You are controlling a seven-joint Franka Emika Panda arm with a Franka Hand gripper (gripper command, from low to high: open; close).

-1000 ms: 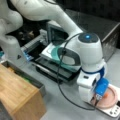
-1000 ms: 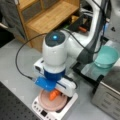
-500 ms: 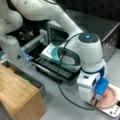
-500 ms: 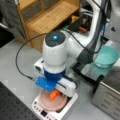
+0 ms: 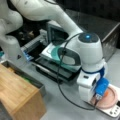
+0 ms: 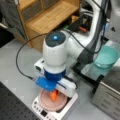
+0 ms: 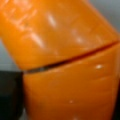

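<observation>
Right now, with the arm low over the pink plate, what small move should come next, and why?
Probably a short, straight lift. The end effector is down at the plate on the scale, with the orange carrot under it; the wrist view is filled with carrot. Whether the fingers are shut on it cannot be seen, so lift slowly.

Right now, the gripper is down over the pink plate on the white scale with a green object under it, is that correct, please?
Not quite: the object is orange, not green. In a front view the orange object sits under the gripper, over the pink plate on the white scale, and the wrist view is filled with the same orange. The rest stands.
</observation>
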